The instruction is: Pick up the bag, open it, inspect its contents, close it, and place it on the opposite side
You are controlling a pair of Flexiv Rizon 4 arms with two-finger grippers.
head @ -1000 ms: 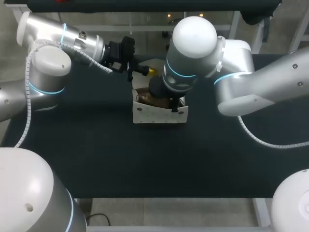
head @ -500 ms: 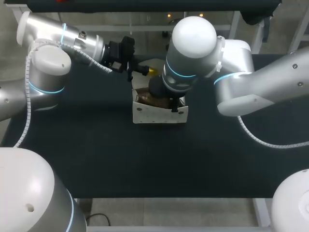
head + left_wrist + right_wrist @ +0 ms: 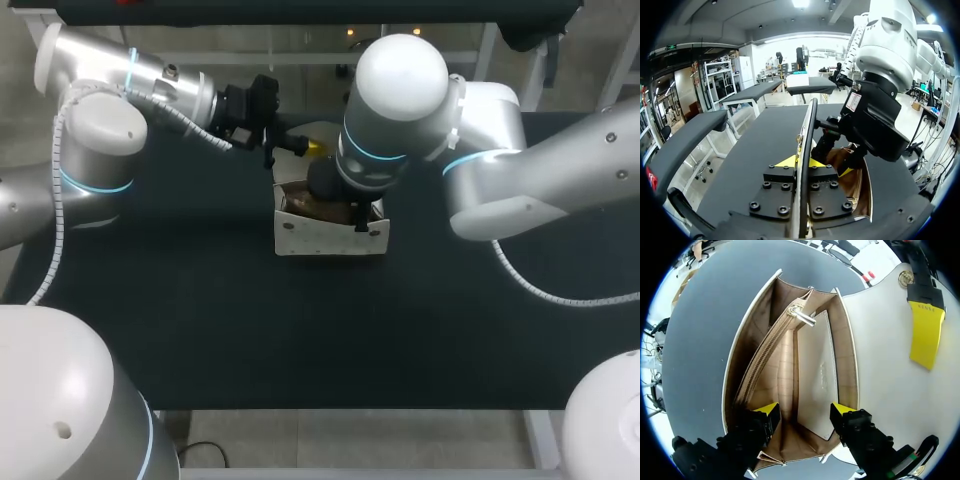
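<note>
Left fingers (image 3: 789, 161) pinch the white bag's (image 3: 330, 238) flap (image 3: 880, 355); right fingers (image 3: 769, 410) stand apart inside the bag; unreadable print marks a yellow tip.

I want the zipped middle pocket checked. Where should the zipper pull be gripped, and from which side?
Pinch the silver zipper pull by its free bar, coming straight down through the bag's open top: it sticks out sideways from the zip's end, ahead of the open right gripper. Probably fingertips only.

The left claw (image 3: 802, 161) clamps the upright flap (image 3: 810, 120) edge-on, the right arm (image 3: 880, 125) down inside the tan-lined bag (image 3: 860, 185)
</note>
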